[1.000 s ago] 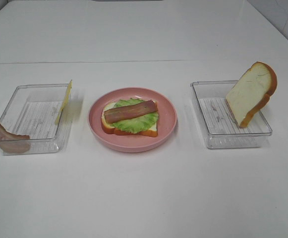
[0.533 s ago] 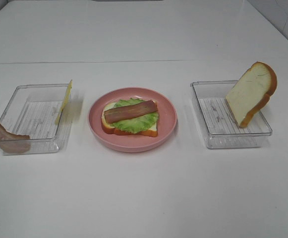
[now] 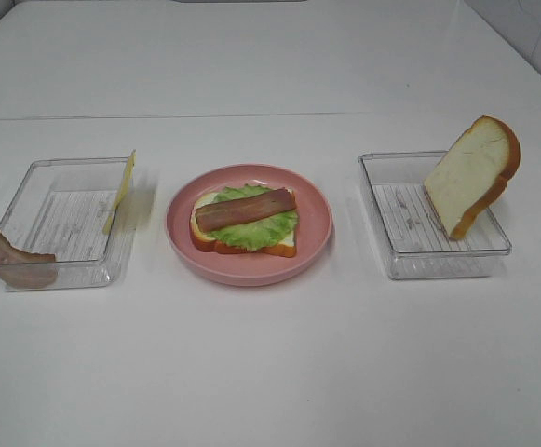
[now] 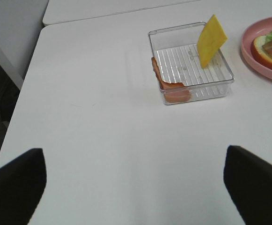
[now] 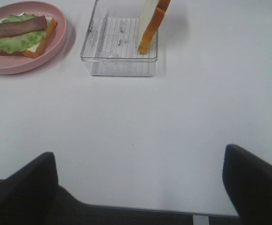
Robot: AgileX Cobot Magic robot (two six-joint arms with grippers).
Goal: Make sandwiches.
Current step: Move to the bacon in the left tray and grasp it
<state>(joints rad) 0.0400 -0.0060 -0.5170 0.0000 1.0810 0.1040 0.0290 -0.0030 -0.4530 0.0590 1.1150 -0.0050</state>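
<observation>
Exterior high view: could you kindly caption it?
Half-built sandwich on pink plate; cheese and bacon at left tray, bread slice in right tray.

No visible change, table point(image 3: 270, 363) scene identical

This looks like a robotics lab or test room rather than a kitchen. A plain white desk point(image 3: 270, 372) is butted against a second white desk point(image 3: 251, 56) behind it, and a bare grey wall point(image 4: 14, 28) stands close at one side. What sits on it is toy food laid out in a neat row: a white toy bread slice with orange-brown crust point(image 3: 466, 182) propped in a clear plastic tray point(image 3: 438, 264), a pink round plate point(image 3: 321, 228), and a second clear plastic tray point(image 3: 65, 273).
</observation>
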